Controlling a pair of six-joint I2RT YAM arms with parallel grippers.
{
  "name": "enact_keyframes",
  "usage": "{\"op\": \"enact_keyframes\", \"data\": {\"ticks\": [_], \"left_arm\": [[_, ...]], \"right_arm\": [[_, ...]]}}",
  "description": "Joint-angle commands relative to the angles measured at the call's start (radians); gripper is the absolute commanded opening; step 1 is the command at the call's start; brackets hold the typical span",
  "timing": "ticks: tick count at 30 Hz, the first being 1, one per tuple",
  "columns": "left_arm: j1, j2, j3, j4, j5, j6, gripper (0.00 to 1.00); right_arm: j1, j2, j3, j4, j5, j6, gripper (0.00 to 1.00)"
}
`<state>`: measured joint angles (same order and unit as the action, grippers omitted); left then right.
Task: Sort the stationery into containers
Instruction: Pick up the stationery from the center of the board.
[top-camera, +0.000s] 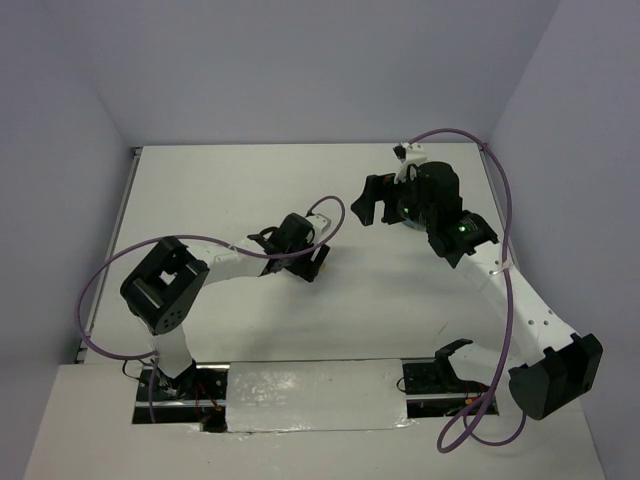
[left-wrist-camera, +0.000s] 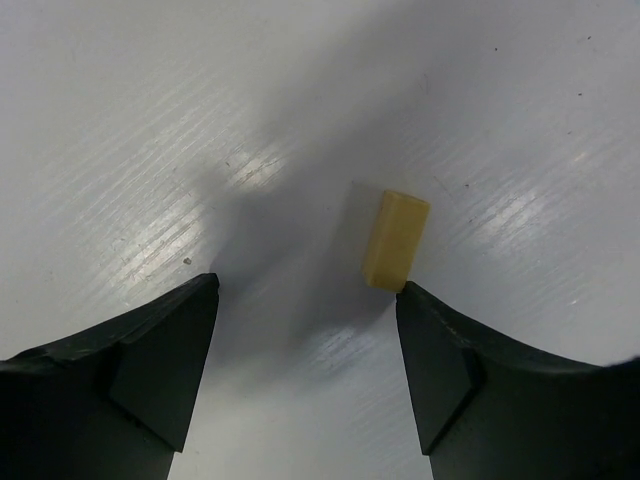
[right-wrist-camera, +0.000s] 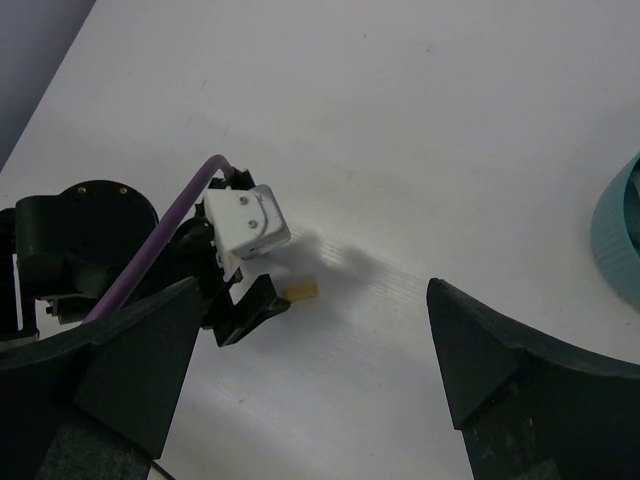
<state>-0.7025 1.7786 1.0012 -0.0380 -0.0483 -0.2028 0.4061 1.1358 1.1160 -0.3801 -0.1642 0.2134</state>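
- The left gripper (left-wrist-camera: 305, 290) is released: its jaws stand spread, low over the table (left-wrist-camera: 130, 90), with nothing between them.
- The block (left-wrist-camera: 397, 238), yellowish tan, lies flat on the table just ahead of the tip of the finger (left-wrist-camera: 440, 370) on the right of the left wrist view. I cannot tell whether they touch.
- The right gripper (right-wrist-camera: 312, 300) is also released, its jaws wide and empty, held above the table and looking down on the block.
- The cup (right-wrist-camera: 618, 235), teal, shows only as a curved wall at the right edge of the right wrist view, well apart from the block.
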Motion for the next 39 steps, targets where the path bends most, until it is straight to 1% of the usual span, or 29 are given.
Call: {"op": "enact_keyframes", "data": {"ticks": [1,6,10,12,14,17,19,27,29,30,32,33,35,36,38,39], "left_arm": [[0.005,0.004,0.0,0.01,0.027,0.033,0.84],[-0.002,0.01,0.019,0.029,0.041,0.028,0.85],[-0.011,0.008,0.03,0.03,0.083,0.054,0.82],[-0.015,-0.001,0.03,0.056,0.109,0.062,0.79],[-0.022,-0.008,0.03,0.064,0.134,0.068,0.72],[-0.037,-0.008,0.034,0.073,0.153,0.075,0.6],[-0.045,0.001,0.039,0.076,0.142,0.077,0.58],[-0.045,0.05,0.073,0.078,0.119,0.077,0.57],[-0.045,0.056,0.08,0.073,0.113,0.08,0.55],[-0.045,0.061,0.083,0.07,0.11,0.082,0.48],[-0.045,0.068,0.086,0.067,0.105,0.083,0.42],[-0.045,0.07,0.083,0.067,0.103,0.083,0.29],[-0.045,0.068,0.074,0.072,0.1,0.082,0.23],[-0.045,0.065,0.067,0.073,0.102,0.08,0.17],[-0.045,0.059,0.062,0.07,0.097,0.075,0.07],[-0.043,0.05,0.059,0.067,0.094,0.072,0.0]], "right_arm": [[-0.003,-0.01,-0.008,0.058,-0.034,-0.011,1.0],[-0.003,-0.01,-0.008,0.053,-0.041,-0.014,1.0],[-0.003,-0.011,-0.01,0.053,-0.046,-0.017,1.0],[-0.001,-0.01,-0.012,0.055,-0.049,-0.017,1.0],[-0.003,-0.008,-0.012,0.056,-0.054,-0.017,1.0],[-0.003,-0.005,-0.01,0.058,-0.055,-0.016,1.0],[-0.003,-0.007,-0.008,0.056,-0.058,-0.019,1.0],[-0.003,-0.016,-0.012,0.056,-0.063,-0.022,1.0],[-0.003,-0.011,-0.01,0.058,-0.064,-0.022,1.0],[-0.003,-0.013,-0.01,0.058,-0.063,-0.022,1.0],[-0.003,-0.013,-0.012,0.056,-0.057,-0.022,1.0],[-0.003,-0.016,-0.012,0.058,-0.055,-0.022,1.0],[-0.003,-0.025,-0.016,0.064,-0.047,-0.02,1.0],[-0.006,-0.027,-0.018,0.066,-0.047,-0.019,1.0],[-0.019,-0.031,-0.024,0.075,-0.054,-0.013,1.0],[-0.024,-0.033,-0.027,0.076,-0.054,0.001,1.0]]}}
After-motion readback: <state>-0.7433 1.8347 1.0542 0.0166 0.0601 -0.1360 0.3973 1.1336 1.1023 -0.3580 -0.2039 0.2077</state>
